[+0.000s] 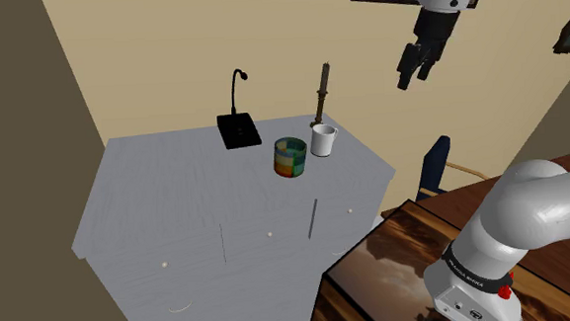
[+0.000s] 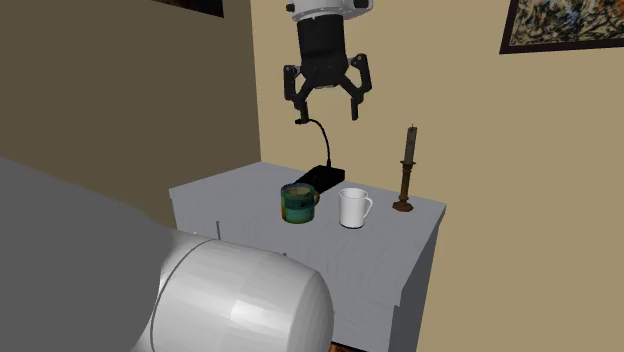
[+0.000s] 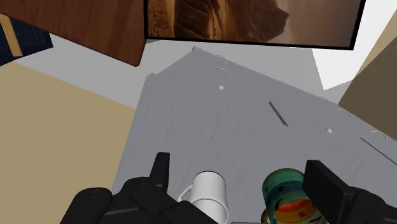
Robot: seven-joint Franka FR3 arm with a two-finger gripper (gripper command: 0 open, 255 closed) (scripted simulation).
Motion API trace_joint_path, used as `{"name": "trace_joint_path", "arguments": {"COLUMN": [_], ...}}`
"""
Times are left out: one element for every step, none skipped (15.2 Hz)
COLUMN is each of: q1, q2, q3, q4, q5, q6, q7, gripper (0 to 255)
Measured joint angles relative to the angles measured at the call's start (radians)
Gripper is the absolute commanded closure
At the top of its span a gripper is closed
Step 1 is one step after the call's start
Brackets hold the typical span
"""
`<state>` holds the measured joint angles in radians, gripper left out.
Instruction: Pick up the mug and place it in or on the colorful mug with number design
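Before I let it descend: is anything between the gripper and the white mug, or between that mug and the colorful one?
Nothing visible. The open gripper hangs in free air high over the white mug, and the colorful mug stands close beside it, a bare gap between. The candlestick and black lamp stand back toward the wall.

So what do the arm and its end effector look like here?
The arm is glossy white with rounded links; a dark joint band carries white lettering, with a small red button below. The end effector is all black, two-fingered.
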<state>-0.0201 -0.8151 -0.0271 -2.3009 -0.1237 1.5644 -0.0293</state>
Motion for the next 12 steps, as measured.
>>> {"name": "trace_joint_path", "arguments": {"q1": [0.000, 0.000, 0.002, 0.003, 0.003, 0.005, 0.007, 0.008, 0.009, 0.009, 0.010, 0.012], "q2": [0.000, 0.013, 0.030, 0.051, 0.072, 0.094, 0.125, 0.156, 0.182, 0.214, 0.240, 0.275], "q3": [0.000, -0.001, 0.001, 0.001, -0.002, 0.001, 0.003, 0.003, 0.002, 0.000, 0.001, 0.002], "q4": [0.000, -0.004, -0.011, -0.020, -0.029, -0.031, -0.033, -0.035, -0.039, -0.038, -0.045, -0.036], "q5": [0.000, 0.000, 0.002, 0.003, 0.003, 0.006, 0.008, 0.009, 0.009, 0.009, 0.010, 0.011], "q6": [0.000, 0.016, 0.039, 0.069, 0.099, 0.123, 0.155, 0.187, 0.218, 0.249, 0.281, 0.307], "q7": [0.000, 0.002, 0.007, 0.011, 0.012, 0.019, 0.026, 0.029, 0.033, 0.034, 0.039, 0.043], "gripper": [0, 0, 0, 0, 0, 0, 0, 0, 0, 0, 0, 0]}}
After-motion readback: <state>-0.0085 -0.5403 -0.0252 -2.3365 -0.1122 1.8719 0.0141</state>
